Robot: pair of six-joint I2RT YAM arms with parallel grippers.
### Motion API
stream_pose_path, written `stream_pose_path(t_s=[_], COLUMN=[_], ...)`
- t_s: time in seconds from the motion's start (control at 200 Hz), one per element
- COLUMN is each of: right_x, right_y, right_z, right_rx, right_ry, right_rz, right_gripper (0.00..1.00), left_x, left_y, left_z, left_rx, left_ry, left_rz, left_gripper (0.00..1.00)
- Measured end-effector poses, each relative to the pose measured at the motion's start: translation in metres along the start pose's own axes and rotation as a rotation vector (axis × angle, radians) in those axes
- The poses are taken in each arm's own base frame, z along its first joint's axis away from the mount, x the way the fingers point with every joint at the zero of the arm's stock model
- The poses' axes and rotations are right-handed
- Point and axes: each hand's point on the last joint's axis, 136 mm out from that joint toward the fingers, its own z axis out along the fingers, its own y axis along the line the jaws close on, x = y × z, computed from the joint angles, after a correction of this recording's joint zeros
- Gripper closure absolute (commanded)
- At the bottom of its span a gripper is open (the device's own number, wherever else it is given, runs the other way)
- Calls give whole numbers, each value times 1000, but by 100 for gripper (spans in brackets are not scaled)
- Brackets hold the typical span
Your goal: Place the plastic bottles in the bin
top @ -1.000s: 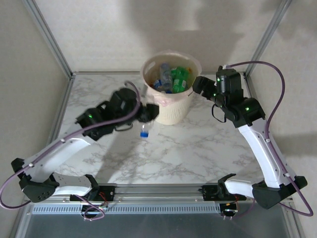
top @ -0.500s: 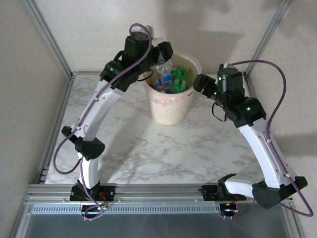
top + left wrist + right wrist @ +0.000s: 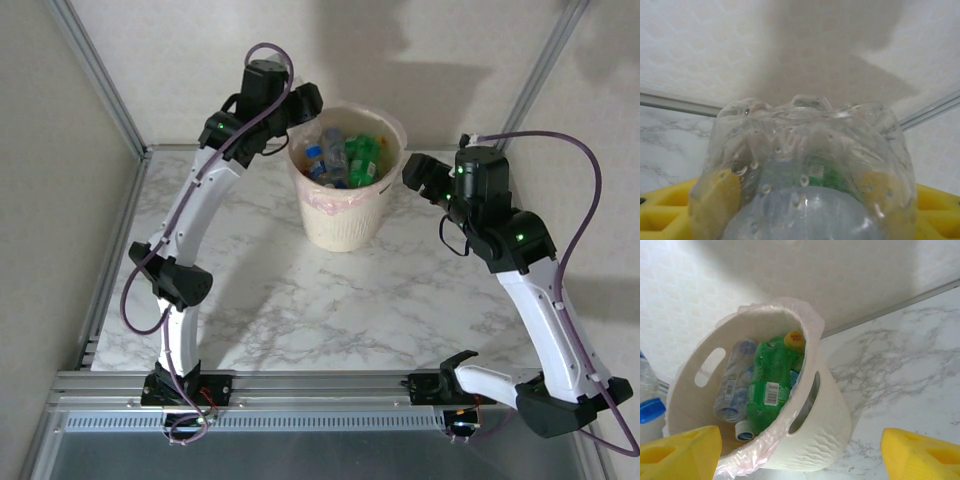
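a: the marble table is bare now; a second ago a clear bottle still hung in the left gripper above it.
b: the left gripper has it clamped, raised just beside the bin rim. the right gripper gapes wide, empty.
a: then one drop probably finishes it.

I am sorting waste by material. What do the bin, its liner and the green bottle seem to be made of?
Bin: probably matte moulded plastic; pale, embossed wall with cut handles.
Liner: thin plastic film; translucent, crinkled at the rim.
Green bottle: likely tinted see-through plastic with a printed label.
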Motion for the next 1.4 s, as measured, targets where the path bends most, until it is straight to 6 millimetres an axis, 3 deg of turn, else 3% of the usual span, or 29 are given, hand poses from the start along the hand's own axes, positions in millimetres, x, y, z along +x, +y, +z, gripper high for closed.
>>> stream_pose_path(t_s=[0.25, 0.395, 0.521, 0.686, 0.796, 0.941, 1.186, 1.397], right_x=[2, 5, 7, 4, 3, 4, 4, 3], right_y=[-2, 0, 2, 6, 8, 9, 8, 7], right_z=[5, 14, 24, 30, 32, 34, 33, 33], right_rx=[14, 21, 31, 27, 20, 19, 22, 28], right_ry=[7, 19, 34, 34, 33, 36, 34, 34], right_rz=[-4, -13, -37, -59, -65, -68, -68, -71], right_gripper=[16, 16, 16, 17, 17, 17, 18, 19], left_x=[15, 23, 23, 18, 17, 20, 42, 48], left_y=[6, 5, 5, 2, 1, 7, 20, 22], left_z=[11, 16, 17, 17, 17, 24, 60, 76], left_rx=[-7, -9, -15, -3, 1, -13, -23, -9], left_ry=[46, 64, 59, 40, 34, 42, 97, 109], left_rz=[16, 25, 16, -21, -38, -60, -85, -102], left_gripper=[10, 8, 16, 37, 43, 47, 47, 47])
